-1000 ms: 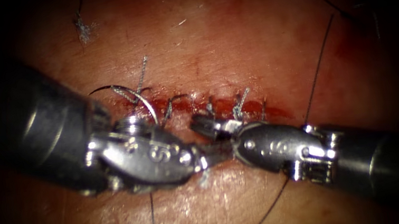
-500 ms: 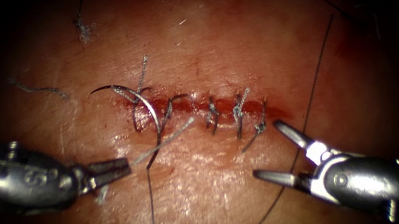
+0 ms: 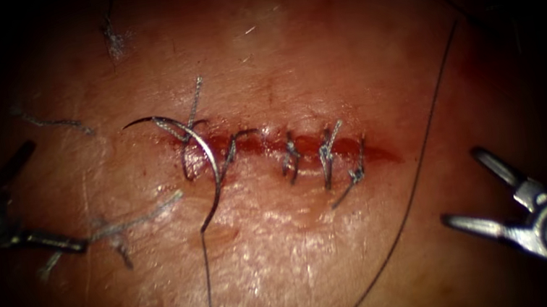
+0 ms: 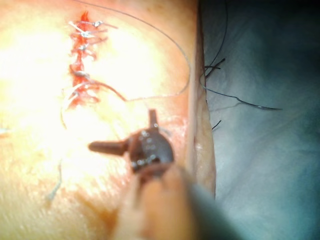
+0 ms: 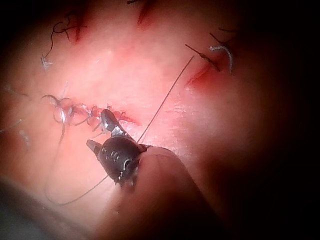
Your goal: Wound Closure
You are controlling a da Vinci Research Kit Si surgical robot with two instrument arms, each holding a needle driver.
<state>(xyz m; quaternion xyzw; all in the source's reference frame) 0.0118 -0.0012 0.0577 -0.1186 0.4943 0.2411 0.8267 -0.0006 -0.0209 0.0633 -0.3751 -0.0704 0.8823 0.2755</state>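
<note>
The curved needle [image 3: 194, 140] lies over the left end of the cut [image 3: 302, 147], its point toward the left, and neither tool holds it. Whether it passes through the tissue [image 3: 290, 261] I cannot tell. Its dark thread [image 3: 407, 209] runs down, loops along the near edge and climbs to the far right. My left tool [image 3: 57, 195] stands open at the far left, with a loose grey thread piece [image 3: 134, 222] lying by its lower jaw. The right tool [image 3: 462, 186] is open at the lower right and holds nothing. Both wrist views show open jaws: left tool [image 4: 120, 129], right tool [image 5: 97, 127].
Several knotted stitches [image 3: 325, 156] with short grey tails cross the cut, and red fluid lines it. Cut thread ends [image 3: 52, 122] lie on the tissue at the upper left. In the left wrist view the cut [image 4: 80, 65] and the tissue's edge [image 4: 197, 100] show.
Both tools have drawn away from the cut, the left leftward and the right to the lower right. The right opened first; the left pulled a grey thread piece left, then opened and let go.
</note>
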